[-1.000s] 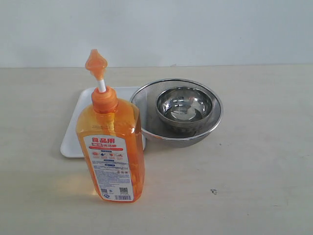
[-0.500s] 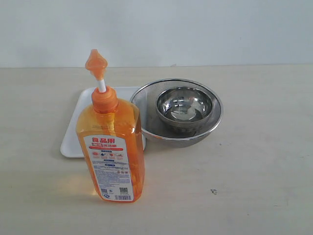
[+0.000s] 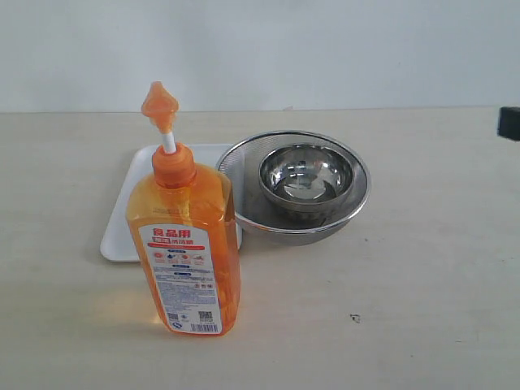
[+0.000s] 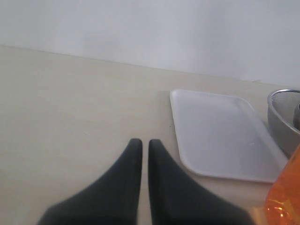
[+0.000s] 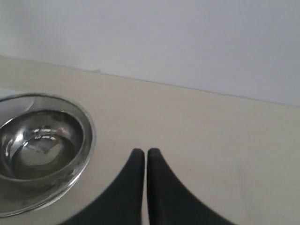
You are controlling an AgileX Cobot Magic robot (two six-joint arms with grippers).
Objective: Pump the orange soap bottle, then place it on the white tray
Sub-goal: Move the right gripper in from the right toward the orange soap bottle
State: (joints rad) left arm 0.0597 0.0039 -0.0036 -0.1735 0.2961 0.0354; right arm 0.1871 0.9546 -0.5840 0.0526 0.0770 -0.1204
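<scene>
The orange soap bottle [image 3: 188,252] stands upright near the table's front left, its pump head [image 3: 159,104] raised on a white stem. Behind it lies the white tray [image 3: 130,213], partly hidden by the bottle. In the left wrist view my left gripper [image 4: 141,143] is shut and holds nothing, hovering over bare table beside the white tray [image 4: 220,133], with an edge of the orange soap bottle [image 4: 284,197] close by. My right gripper [image 5: 143,152] is shut with nothing in it, over the table beside the steel bowl [image 5: 40,145]. A dark bit of the right arm [image 3: 509,123] shows at the exterior view's right edge.
A round steel mesh strainer [image 3: 244,172] with a steel bowl [image 3: 306,179] inside it sits right of the tray, touching its edge. A pale wall rises behind the table. A small dark speck [image 3: 354,318] marks the tabletop at front right.
A dark part of the right arm has come into the exterior view at the right edge. The bottle, tray and strainer have not moved.
</scene>
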